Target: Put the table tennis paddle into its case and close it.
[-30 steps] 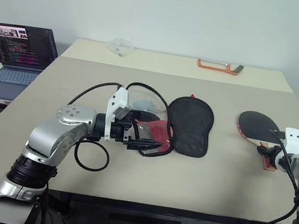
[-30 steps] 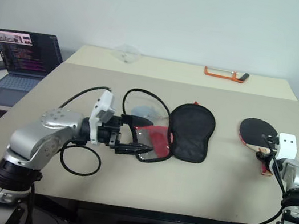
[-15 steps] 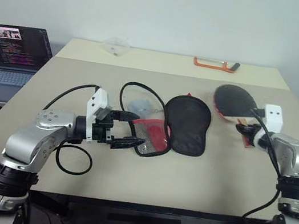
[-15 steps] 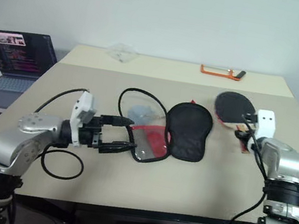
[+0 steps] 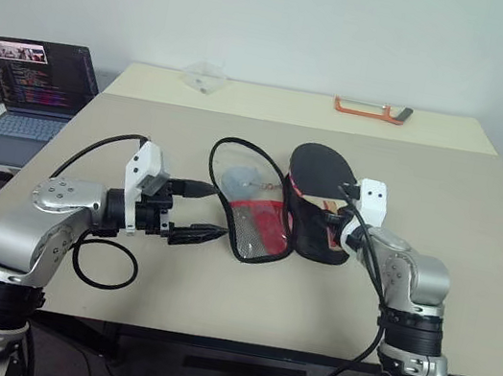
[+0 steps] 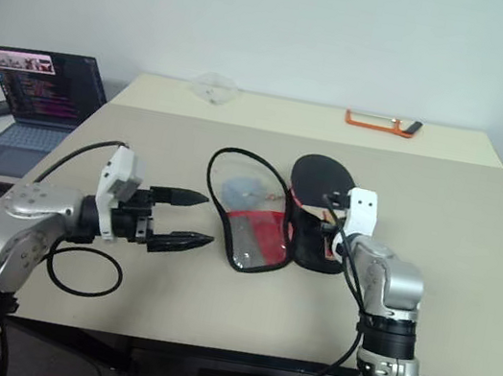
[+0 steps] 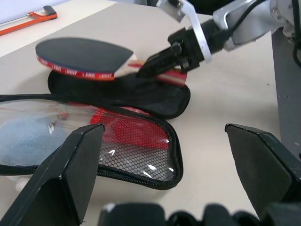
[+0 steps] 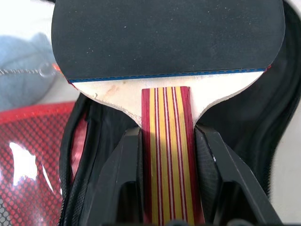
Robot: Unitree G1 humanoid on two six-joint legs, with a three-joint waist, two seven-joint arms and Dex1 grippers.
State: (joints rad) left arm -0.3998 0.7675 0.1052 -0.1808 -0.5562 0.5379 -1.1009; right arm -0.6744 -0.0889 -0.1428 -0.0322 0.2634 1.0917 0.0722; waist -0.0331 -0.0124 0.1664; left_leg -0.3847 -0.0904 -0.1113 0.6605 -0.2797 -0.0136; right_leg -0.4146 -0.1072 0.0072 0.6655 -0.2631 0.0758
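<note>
The case [image 5: 279, 210] lies unzipped and spread open near the middle of the counter [image 5: 468, 285], and everything else is placed from it. Its black half lies on the side toward the robot's right; the other half, with red mesh and a clear window, lies flat beside it toward the robot's left, joined along the middle.

The table tennis paddle [image 5: 322, 165] hangs just above the black half of the case, roughly level, its round black face over the far part of that half and its striped handle pointing back toward the robot. From the left wrist view a gap shows between the paddle's red-edged blade and the fabric beneath, so it is not inside the case. The right gripper [image 8: 167, 160] is clamped on the handle, one black finger on each side of the red and yellow stripes, right where the handle meets the pale wood of the blade.

The left gripper [image 5: 195, 212] hovers on the mesh half's outer side, toward the robot's left, pointing at the case with its two fingers spread wide apart and nothing between them. It stands just clear of the zip edge.

A bluish fluffy keychain lies under the clear window at the far end of that half. Beyond the case, near the counter's far edge, lies an orange-framed tool [image 5: 370, 111]. Well to the left of the case, off the counter, a laptop [image 5: 35, 91] stands open.
</note>
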